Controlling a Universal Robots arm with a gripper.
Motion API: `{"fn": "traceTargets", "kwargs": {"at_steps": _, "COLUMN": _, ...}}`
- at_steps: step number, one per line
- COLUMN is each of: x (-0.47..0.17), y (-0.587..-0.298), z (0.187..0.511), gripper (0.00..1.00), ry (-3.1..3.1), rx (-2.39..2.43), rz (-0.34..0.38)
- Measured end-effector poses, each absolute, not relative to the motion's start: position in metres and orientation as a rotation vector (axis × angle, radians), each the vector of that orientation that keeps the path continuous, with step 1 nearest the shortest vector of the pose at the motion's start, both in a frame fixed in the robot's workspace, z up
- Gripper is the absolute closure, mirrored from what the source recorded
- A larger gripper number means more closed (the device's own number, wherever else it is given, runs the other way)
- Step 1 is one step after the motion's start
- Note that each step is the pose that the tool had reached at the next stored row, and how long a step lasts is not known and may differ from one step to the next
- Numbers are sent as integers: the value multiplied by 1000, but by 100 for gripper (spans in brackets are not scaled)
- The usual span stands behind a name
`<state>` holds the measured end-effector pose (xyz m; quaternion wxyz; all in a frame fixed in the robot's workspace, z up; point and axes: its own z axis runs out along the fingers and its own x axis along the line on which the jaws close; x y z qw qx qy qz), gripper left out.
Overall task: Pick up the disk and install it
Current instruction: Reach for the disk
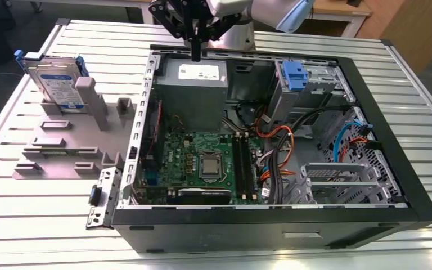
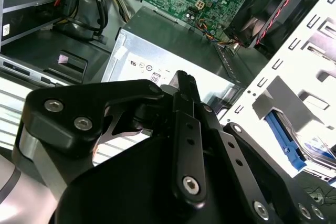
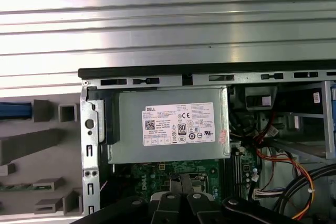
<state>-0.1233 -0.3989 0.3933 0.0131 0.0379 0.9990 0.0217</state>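
Over the grey box in the case, the claw is hanging pinched closed and empty. The disk is standing upright, well away toward the exterior view's left.

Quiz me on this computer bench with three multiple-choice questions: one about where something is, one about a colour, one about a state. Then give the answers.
1. Where is the disk?
A) lying on the motherboard
B) upright in the grey fixture outside the case
C) in a drive bay

2. What colour is the disk's bracket?
A) red
B) blue
C) yellow

3. What does the gripper hold?
A) the disk
B) a cable
C) nothing

Answers:
1 B, the disk stands on edge in the fixture at the exterior view's left.
2 B, blue plastic frames it.
3 C, the gripper is shut on nothing above the power supply.
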Motion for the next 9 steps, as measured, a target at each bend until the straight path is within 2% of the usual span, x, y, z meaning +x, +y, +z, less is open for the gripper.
{"fn": "traceTargets", "kwargs": {"at_steps": 9, "x": -127, "y": -399, "z": 393, "gripper": 89, "ry": 3112, "rx": 118, "rz": 68}}
